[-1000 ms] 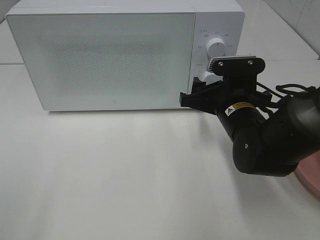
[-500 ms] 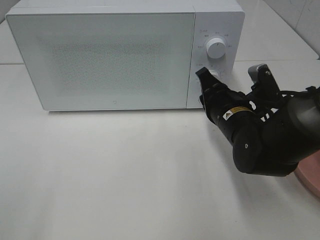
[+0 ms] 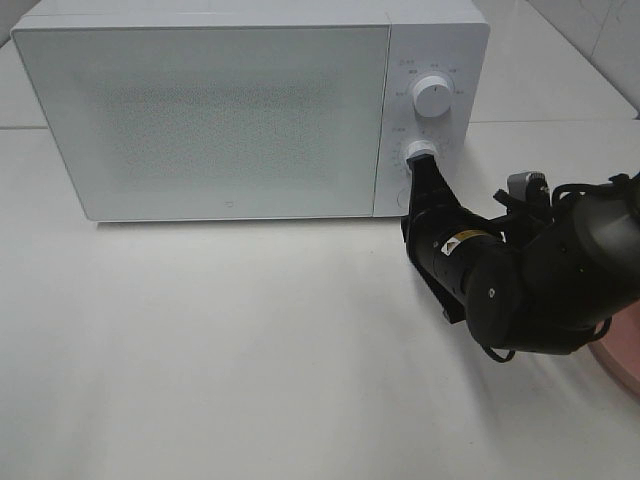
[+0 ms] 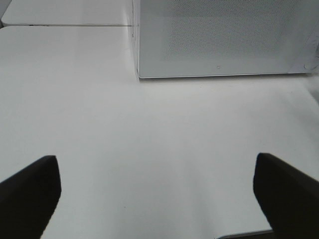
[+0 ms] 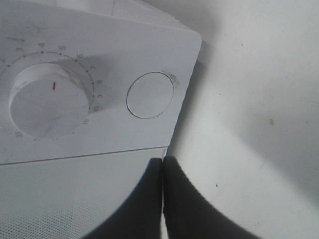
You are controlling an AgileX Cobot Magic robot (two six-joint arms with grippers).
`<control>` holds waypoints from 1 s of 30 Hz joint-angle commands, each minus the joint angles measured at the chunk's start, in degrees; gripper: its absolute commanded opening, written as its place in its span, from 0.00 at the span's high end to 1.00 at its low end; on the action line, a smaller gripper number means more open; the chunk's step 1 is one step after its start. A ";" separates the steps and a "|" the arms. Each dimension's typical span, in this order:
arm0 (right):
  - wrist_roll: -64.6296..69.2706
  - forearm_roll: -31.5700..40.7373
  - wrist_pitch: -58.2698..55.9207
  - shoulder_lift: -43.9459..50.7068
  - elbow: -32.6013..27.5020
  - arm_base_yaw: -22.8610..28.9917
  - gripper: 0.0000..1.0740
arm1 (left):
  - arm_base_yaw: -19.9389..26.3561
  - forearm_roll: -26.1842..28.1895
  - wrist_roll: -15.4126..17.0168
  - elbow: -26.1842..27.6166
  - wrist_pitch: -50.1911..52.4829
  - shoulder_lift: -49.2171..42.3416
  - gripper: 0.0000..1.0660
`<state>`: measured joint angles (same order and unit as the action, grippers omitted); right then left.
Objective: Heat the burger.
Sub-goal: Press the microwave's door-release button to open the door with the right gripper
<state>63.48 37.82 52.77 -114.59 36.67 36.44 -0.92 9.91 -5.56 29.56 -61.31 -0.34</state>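
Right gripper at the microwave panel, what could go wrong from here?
1. The shut right gripper has its tips at the door seam, beside the round button; pushing there could miss it or bump the dial.
2. If the microwave door opens, it may hit the arm.
3. The arm could nudge the pink plate.

White microwave (image 3: pixel 255 110) with grey-speckled door (image 3: pixel 200 120), black arm (image 3: pixel 530 285), pink plate (image 3: pixel 622 362).

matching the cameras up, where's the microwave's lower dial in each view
exterior high: lower dial, below the upper dial, at the right pincer tip
left wrist: not in it
right wrist: lower dial beside the round button, beyond the shut pincer
shared landmark: the dotted microwave door
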 commanded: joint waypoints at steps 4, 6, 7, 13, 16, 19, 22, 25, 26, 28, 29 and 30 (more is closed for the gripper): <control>0.86 -0.17 -0.29 0.23 0.52 -0.97 1.00 | 0.29 0.29 0.34 0.06 -0.06 -1.03 0.08; 0.92 -0.17 -0.17 0.00 0.57 -1.32 1.00 | 0.29 0.29 0.34 0.06 -0.06 -1.03 0.08; 0.92 -0.52 -0.23 -0.69 1.15 -2.29 1.00 | 0.29 0.29 0.34 0.06 -0.06 -1.03 0.08; 8.42 -4.76 1.83 -4.64 3.61 -2.81 1.00 | 0.29 0.29 0.34 0.06 -0.06 -1.03 0.08; 8.42 -5.44 2.41 -5.16 4.41 -3.32 1.00 | 0.29 0.29 0.34 0.06 -0.06 -1.03 0.08; 8.25 -5.50 3.61 -5.39 4.98 -4.07 1.00 | 0.29 0.29 0.34 0.06 -0.06 -1.03 0.08; 8.19 -5.50 3.55 -5.39 5.21 -4.58 1.00 | 0.29 0.29 0.34 0.06 -0.06 -1.03 0.08; 8.14 -5.61 3.44 -5.39 6.36 -5.67 1.00 | 0.29 0.29 0.34 0.06 -0.06 -1.03 0.08; 8.02 -5.96 3.15 -5.39 6.70 -6.02 1.00 | 0.29 0.29 0.34 0.06 -0.06 -1.03 0.08; 8.02 -6.25 2.52 -5.79 7.22 -6.47 1.00 | 0.29 0.29 0.34 0.06 -0.06 -1.03 0.08; 8.25 -6.53 2.12 -6.36 7.79 -6.99 1.00 | 0.29 0.29 0.34 0.06 -0.06 -1.03 0.08; 8.25 -6.53 2.12 -6.36 7.79 -6.99 1.00 | 0.29 0.29 0.34 0.06 -0.06 -1.03 0.08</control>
<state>71.39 32.31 55.69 -120.61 43.72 30.08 -0.92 9.91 -5.56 29.56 -61.31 -0.34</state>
